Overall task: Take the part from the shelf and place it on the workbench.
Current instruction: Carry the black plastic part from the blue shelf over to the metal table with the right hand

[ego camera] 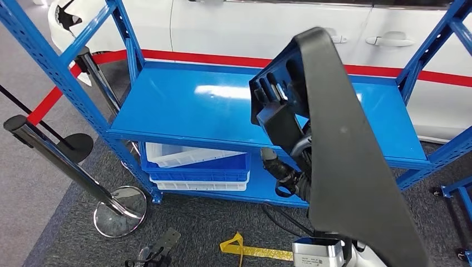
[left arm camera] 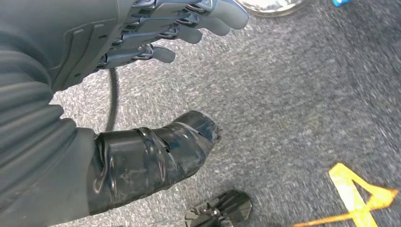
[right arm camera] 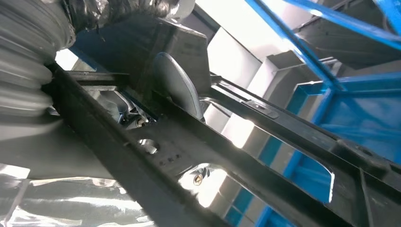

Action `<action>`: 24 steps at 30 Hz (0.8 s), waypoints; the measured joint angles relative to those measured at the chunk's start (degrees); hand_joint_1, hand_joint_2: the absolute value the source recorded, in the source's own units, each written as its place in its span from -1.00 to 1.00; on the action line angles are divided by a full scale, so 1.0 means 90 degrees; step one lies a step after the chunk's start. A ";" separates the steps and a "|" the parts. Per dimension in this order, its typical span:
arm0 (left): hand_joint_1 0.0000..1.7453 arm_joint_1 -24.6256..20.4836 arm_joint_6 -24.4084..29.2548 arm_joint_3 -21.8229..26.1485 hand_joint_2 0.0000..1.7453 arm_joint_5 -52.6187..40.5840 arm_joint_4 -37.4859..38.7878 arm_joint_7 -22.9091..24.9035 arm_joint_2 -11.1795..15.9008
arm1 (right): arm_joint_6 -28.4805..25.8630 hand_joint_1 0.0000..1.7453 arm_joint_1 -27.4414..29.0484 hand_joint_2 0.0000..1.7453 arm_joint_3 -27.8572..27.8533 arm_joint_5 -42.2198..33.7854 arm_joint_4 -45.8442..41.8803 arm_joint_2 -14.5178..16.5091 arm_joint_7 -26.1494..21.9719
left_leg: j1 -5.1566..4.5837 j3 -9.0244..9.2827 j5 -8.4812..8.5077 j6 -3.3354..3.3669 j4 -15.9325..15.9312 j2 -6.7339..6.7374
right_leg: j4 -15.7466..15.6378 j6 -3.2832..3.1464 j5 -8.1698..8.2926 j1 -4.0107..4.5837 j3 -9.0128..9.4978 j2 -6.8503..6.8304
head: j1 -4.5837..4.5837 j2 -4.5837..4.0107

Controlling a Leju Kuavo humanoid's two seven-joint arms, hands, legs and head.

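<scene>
The long black plastic trim part (ego camera: 345,161), curved and smooth on its outer face with a ribbed, hollowed bracket end at its top, is being held up in the air in front of the blue metal shelf (ego camera: 222,105), clear of the shelf's upper deck and rising steeply from the lower right of the head view towards the middle. The right hand (ego camera: 289,167) is gripping it from behind: dark fingers are wrapping round the part's inner side just under the bracket end, and in the right wrist view a grey finger (right arm camera: 177,87) is pressing flat against the part's black ribbed inner frame (right arm camera: 198,156), so that hand is closed around the part. The left hand (left arm camera: 161,35) is hanging low over the grey speckled carpet (left arm camera: 293,94), holding nothing, its fingers (left arm camera: 208,19) lying loosely apart and slightly bent, its thick dark thumb (left arm camera: 161,156) sticking out on its own. On the shelf's lower deck, blue and white plastic bins (ego camera: 195,167) are sitting stacked towards the left side. A white car (ego camera: 278,28) is standing just behind the shelf, with a red barrier band running in front of it. To the left, a chrome barrier post (ego camera: 61,167) is leaning on its round shiny base, and a strip of yellow tape (ego camera: 250,249) is lying on the carpet near the shelf's foot.
</scene>
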 joint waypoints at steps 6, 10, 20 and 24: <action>-1.00 0.0041 -0.0049 0.0000 1.00 0.0032 0.0000 -0.0017 -0.0015 | -0.0030 1.00 0.0058 1.00 0.0000 -0.0115 -0.0007 -0.0002 -0.0003 | 0.0077 -0.0222 0.0050 -0.0060 0.0166 0.0016 | 0.0391 0.0256 -0.0203 -0.0209 0.0141 -0.0031 | 0.0010 0.0000; -1.00 0.0050 -0.0072 0.0000 1.00 0.0043 0.0000 -0.0035 -0.0008 | -0.0076 1.00 0.0071 1.00 0.0000 -0.0197 -0.0022 -0.0002 -0.0028 | 0.0081 -0.0429 -0.0015 -0.0229 0.0431 0.0003 | -0.0364 0.0160 -0.0049 -0.0171 0.0509 -0.0017 | 0.0030 0.0000; -1.00 0.0109 -0.0091 0.0000 1.00 0.0086 0.0000 -0.0066 -0.0007 | -0.0103 1.00 0.0084 1.00 0.0002 -0.0239 -0.0033 -0.0002 -0.0056 | 0.0140 -0.1100 -0.0540 -0.0350 0.1865 0.0000 | -0.0412 -0.0119 0.0059 -0.0105 0.0438 -0.0034 | -0.0007 0.0000; -1.00 0.0081 -0.0093 0.0000 1.00 0.0092 0.0000 -0.0063 0.0001 | -0.0122 1.00 0.0081 1.00 0.0000 -0.0297 -0.0033 -0.0002 -0.0090 | 0.0100 -0.0504 -0.0036 -0.0261 0.0556 -0.0022 | -0.0379 -0.0067 0.0075 -0.0074 0.0391 -0.0016 | -0.0001 0.0000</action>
